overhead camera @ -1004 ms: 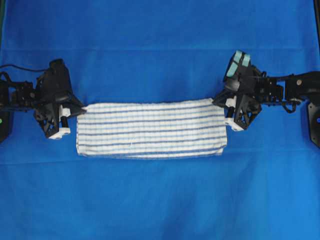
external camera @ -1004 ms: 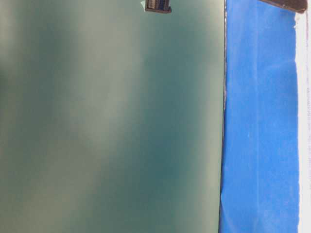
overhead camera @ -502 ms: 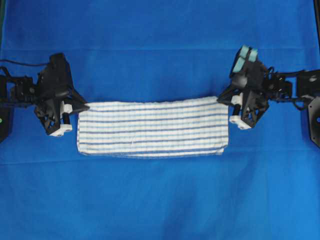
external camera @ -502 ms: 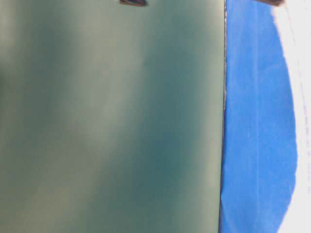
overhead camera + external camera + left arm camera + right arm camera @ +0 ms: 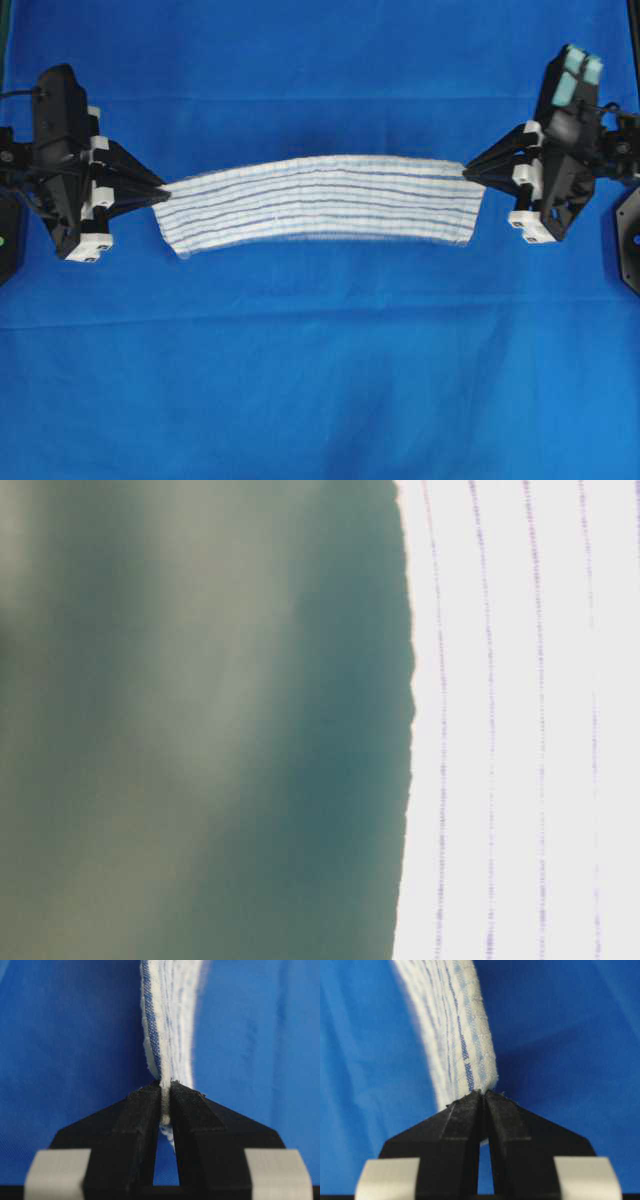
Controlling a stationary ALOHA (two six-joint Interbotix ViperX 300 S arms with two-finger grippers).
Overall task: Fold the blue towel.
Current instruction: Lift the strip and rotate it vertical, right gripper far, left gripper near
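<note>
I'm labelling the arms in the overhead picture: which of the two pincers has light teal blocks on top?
The right pincer, clamped on the towel's right end, has teal blocks above it. The left pincer is black and white only.

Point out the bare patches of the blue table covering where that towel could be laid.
Bare blue table covering spans the whole near side below the striped white woven towel; another band runs above it. Crowded: the middle strip, towel stretched between left gripper and right gripper.

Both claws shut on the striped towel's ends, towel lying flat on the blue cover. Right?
Not flat. The overhead view shows the blue towel lifted and strung in a bowed band between the left claw and right claw, off the blue cover. Both claws are shut on its ends.
</note>
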